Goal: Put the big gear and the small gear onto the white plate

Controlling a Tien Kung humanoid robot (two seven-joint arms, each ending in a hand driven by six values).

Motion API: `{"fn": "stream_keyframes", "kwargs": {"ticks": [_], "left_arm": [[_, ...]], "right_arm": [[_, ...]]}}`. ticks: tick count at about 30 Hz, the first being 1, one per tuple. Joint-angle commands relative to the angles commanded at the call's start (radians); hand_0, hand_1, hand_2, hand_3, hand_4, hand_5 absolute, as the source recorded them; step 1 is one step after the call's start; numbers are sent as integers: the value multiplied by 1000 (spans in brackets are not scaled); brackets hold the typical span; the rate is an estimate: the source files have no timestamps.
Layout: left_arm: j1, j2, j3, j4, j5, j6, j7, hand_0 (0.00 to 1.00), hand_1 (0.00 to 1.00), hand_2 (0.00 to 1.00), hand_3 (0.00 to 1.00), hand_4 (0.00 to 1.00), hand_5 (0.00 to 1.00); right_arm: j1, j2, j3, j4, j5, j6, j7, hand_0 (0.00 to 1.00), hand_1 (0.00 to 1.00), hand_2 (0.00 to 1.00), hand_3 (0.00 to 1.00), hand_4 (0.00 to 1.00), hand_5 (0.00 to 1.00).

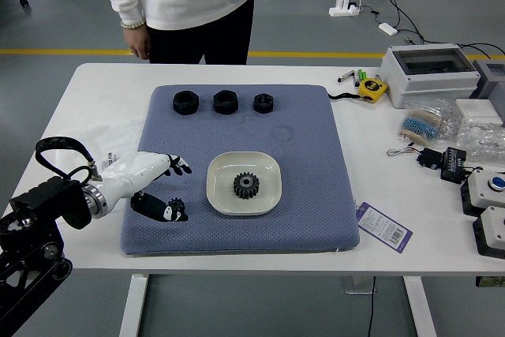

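My left hand (181, 188) reaches in over the left part of the blue mat, fingers spread and thumb stretched out below them. Its thumb tip is at the small black gear (177, 205), partly covering it; the gear lies on the mat with no fingers closed around it. To the right, the big dark gear (246, 185) rests inside the white plate (269, 201), near its middle.
Three black nuts (226, 102) line the back of the blue mat (316, 163). A yellow tape measure (372, 89), a tag (384, 226) and a grey-white box (431, 71) lie right. A person stands behind the table, one hand (138, 42) hanging down.
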Motion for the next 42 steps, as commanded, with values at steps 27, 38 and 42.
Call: {"fn": "stream_keyframes", "kwargs": {"ticks": [27,38,42], "left_arm": [[-47,-38,60,133,15,35,-27,478,500,544,587,998,135],[-60,-40,69,161,9,37,-31,442,473,525,561,952,102],[-63,-41,71,166,9,37,-32,413,442,505,550,907,75]], "right_arm": [[7,-3,10,2,-20,-1,-6,728,747,814,771,998,815],[8,-3,11,2,-20,-2,-7,729,745,814,771,998,814],[8,-3,10,2,-20,-1,-6,729,745,814,770,998,814]]}}
